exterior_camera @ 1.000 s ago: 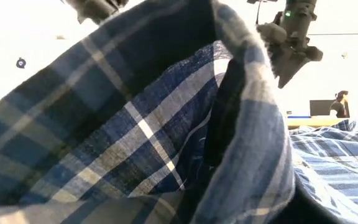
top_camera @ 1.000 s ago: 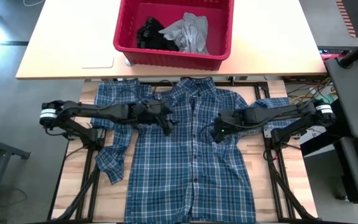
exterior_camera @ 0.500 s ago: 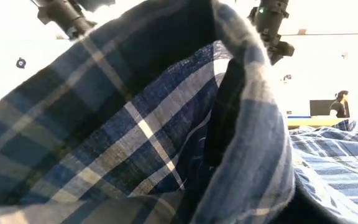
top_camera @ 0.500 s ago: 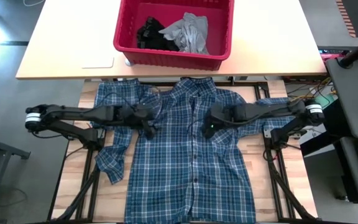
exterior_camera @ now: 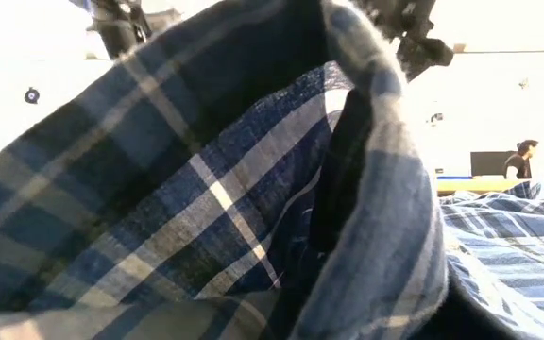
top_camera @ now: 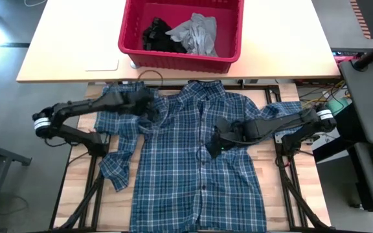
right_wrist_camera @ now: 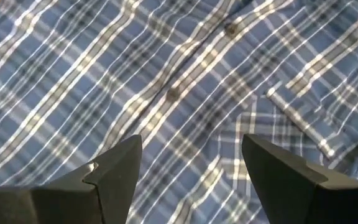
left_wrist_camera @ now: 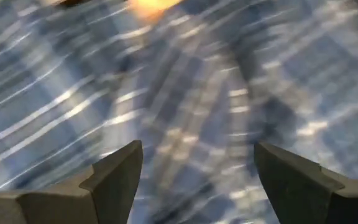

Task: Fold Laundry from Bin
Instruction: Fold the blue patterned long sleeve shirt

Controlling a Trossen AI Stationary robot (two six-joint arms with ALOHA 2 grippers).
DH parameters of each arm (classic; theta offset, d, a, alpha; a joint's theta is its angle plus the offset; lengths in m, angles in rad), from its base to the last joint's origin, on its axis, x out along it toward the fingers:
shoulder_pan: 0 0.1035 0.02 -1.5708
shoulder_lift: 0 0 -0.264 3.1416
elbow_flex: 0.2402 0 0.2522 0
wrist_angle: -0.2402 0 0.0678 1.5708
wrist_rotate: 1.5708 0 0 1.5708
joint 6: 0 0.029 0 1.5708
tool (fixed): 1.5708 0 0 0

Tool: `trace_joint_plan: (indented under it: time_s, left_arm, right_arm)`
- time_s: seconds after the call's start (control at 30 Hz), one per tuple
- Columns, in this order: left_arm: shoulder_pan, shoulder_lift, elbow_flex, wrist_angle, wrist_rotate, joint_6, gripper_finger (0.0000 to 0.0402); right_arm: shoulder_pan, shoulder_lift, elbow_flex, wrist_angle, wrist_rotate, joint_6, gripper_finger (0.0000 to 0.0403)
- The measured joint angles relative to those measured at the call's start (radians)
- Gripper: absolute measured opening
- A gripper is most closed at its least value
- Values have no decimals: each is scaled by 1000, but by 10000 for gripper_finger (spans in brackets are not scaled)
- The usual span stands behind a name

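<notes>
The blue-and-white plaid shirt (top_camera: 196, 162) lies spread out, front up and buttoned, on the wooden desk (top_camera: 274, 152), its collar toward the far edge and its hem at the near edge. One sleeve is bunched near the desk's left edge. The left tool (top_camera: 149, 102) hovers over the shirt's shoulder near the far left corner, its fingers (left_wrist_camera: 114, 177) spread apart with nothing between them. The right tool (top_camera: 214, 144) is over the shirt's chest, just right of the button line, its fingers (right_wrist_camera: 114, 171) also apart and holding nothing; plaid cloth and two buttons show between them. Beyond the far edge, the red bin (top_camera: 181, 32) stands on a lighter table (top_camera: 63, 45), with a small black garment (top_camera: 157, 35) and a light grey T-shirt (top_camera: 198, 33) inside. In the low view, a raised fold of the shirt fills the foreground.
</notes>
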Motion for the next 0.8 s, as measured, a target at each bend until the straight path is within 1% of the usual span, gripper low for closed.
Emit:
trace_joint_plan:
  time_s: [0.1, 0.2, 0.27, 0.33, 0.43, 0.53, 0.6, 0.67, 0.73, 0.8]
  left_arm:
    - [55, 55, 44, -149, -11, -19, 290]
    - [54, 81, 49, -269, -17, -40, 290]
    - [41, 86, 29, -309, -39, -65, 290]
    - [33, 87, 5, -327, -72, -104, 290]
    - [33, 85, -24, -298, -56, -139, 287]
    - [32, 89, -63, -249, -44, -150, 270]
    - [32, 99, -81, -225, -40, -148, 247]
    - [32, 108, -84, -221, -25, -147, 209]
    - [29, 111, -83, -221, -18, -136, 152]
    - [29, 111, -63, -238, -17, -128, 81]
  right_arm:
    - [47, 0, 11, -54, 0, 44, 272]
    - [81, 0, 9, -84, 0, 85, 272]
    - [96, 0, 5, -116, 0, 103, 272]
    - [105, 0, 3, -124, 0, 110, 272]
    - [108, 0, 2, -135, 0, 97, 272]
    - [106, -2, 3, -135, 1, 62, 272]
    - [105, -7, 5, -134, 3, 42, 271]
    - [100, -16, 6, -141, 3, 29, 267]
    - [93, -27, 6, -172, 2, 29, 259]
    - [84, -42, 6, -224, 10, 30, 249]
